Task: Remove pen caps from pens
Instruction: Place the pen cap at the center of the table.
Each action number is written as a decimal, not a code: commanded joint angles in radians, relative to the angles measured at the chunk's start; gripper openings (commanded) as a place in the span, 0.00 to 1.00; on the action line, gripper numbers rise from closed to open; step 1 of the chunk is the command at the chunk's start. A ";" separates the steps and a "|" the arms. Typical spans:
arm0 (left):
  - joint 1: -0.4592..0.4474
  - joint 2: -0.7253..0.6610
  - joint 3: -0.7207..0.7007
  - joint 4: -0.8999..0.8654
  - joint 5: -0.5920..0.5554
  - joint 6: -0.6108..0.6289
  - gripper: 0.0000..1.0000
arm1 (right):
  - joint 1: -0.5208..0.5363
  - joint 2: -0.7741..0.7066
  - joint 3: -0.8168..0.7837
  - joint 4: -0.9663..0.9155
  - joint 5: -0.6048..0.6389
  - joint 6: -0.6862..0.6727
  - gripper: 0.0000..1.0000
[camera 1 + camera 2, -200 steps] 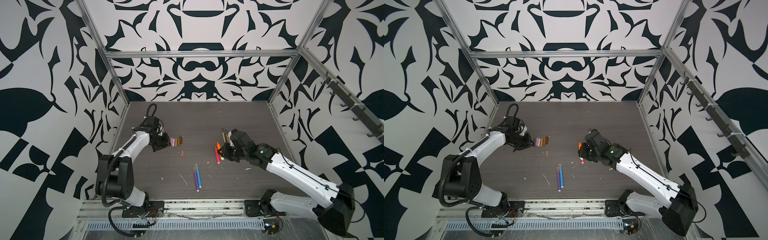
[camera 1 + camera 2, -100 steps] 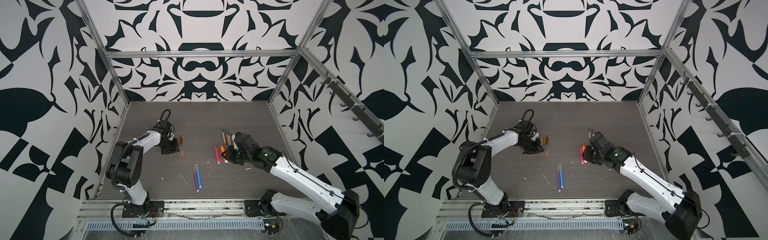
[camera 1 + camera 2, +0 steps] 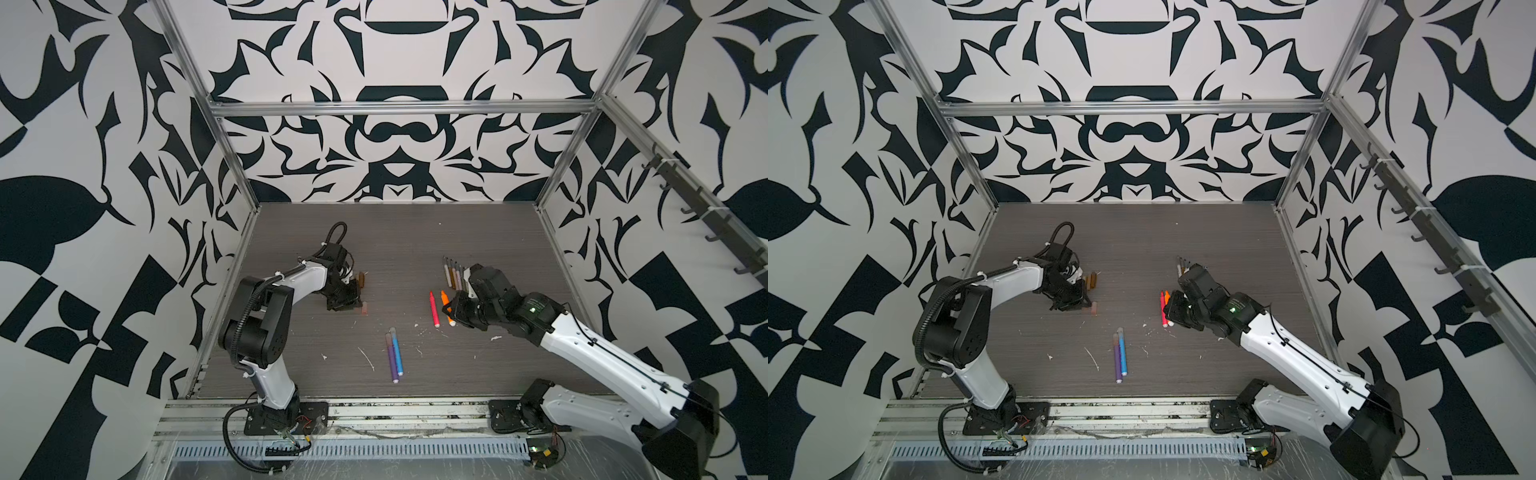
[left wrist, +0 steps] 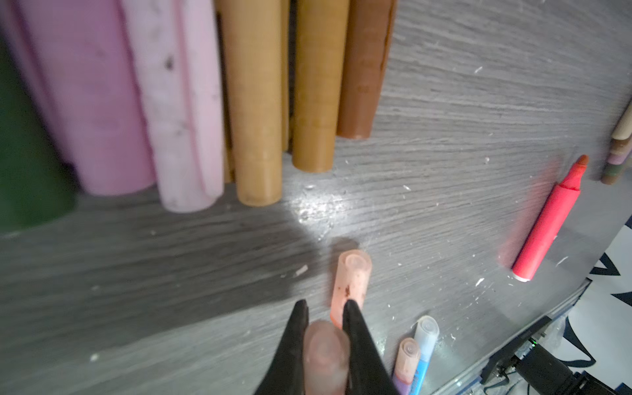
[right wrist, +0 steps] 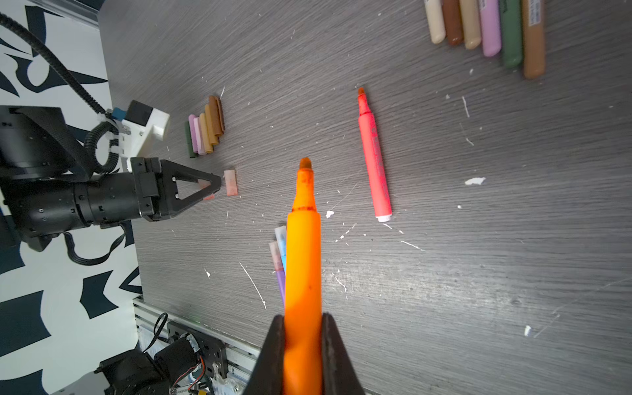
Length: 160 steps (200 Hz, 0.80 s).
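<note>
A translucent pinkish cap (image 4: 325,352) is clamped by left gripper (image 4: 325,306); orange marker (image 5: 303,239), uncapped, is clamped by right gripper (image 5: 303,318).

left: I swung my left gripper (image 4: 325,307) with its held cap (image 4: 325,355) from the wall side of the cap row (image 5: 205,128) across to the loose cap (image 5: 230,183) | right: I drew my right gripper (image 5: 302,318) and orange pen (image 5: 303,246) off the red pen (image 5: 374,160)

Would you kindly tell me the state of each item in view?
Orange pen: uncapped, in right gripper
Translucent cap: gripped by left gripper
Loose cap: lying free
Pink-red pen: uncapped, lying flat
Purple pen: capped, lying flat
Blue pen: capped, lying flat
Thin pens: uncapped, in a row
Six caps: off, side by side
</note>
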 commanded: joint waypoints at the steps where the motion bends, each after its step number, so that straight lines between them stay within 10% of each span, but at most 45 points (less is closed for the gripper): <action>1: -0.003 0.022 -0.008 0.000 0.010 -0.001 0.15 | -0.002 -0.004 0.011 0.006 -0.005 -0.011 0.00; 160: -0.003 -0.010 0.037 -0.040 0.008 0.007 0.29 | -0.012 0.071 0.047 -0.019 0.002 -0.065 0.00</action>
